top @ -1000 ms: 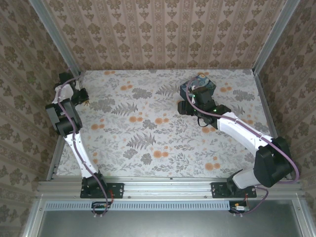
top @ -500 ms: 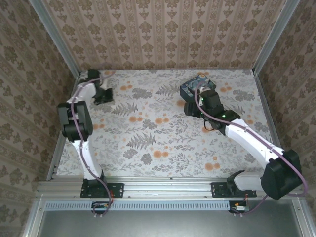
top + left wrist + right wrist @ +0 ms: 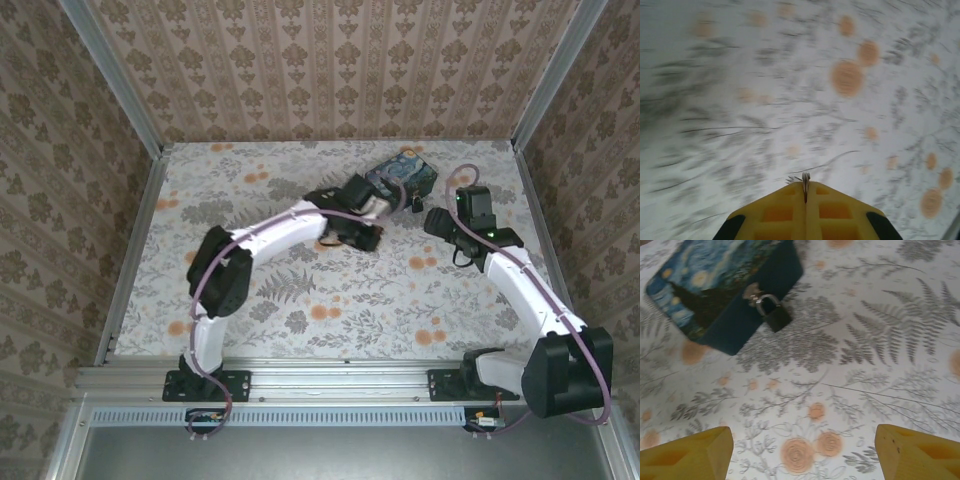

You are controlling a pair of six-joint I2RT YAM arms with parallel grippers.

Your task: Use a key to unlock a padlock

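Clearly, the left gripper (image 3: 805, 192) is clamping the key (image 3: 805, 179), and the padlock (image 3: 774, 315) is hanging shut on a dark blue painted box (image 3: 715, 285).
At the bottom centre of the left wrist view, the yellow fingers (image 3: 775, 215) are pressing tight together, and the key's slim metal end is poking up between them over the blurred floral table (image 3: 790, 75). In the right wrist view, the right gripper (image 3: 805, 457) is holding its fingers wide apart in the two bottom corners, gripping nothing. Farther up, at the upper left, the padlock is hanging off the box's front and resting against the tabletop. From overhead, the box is sitting at the top centre, with the left gripper just to its left and the right gripper just to its right.
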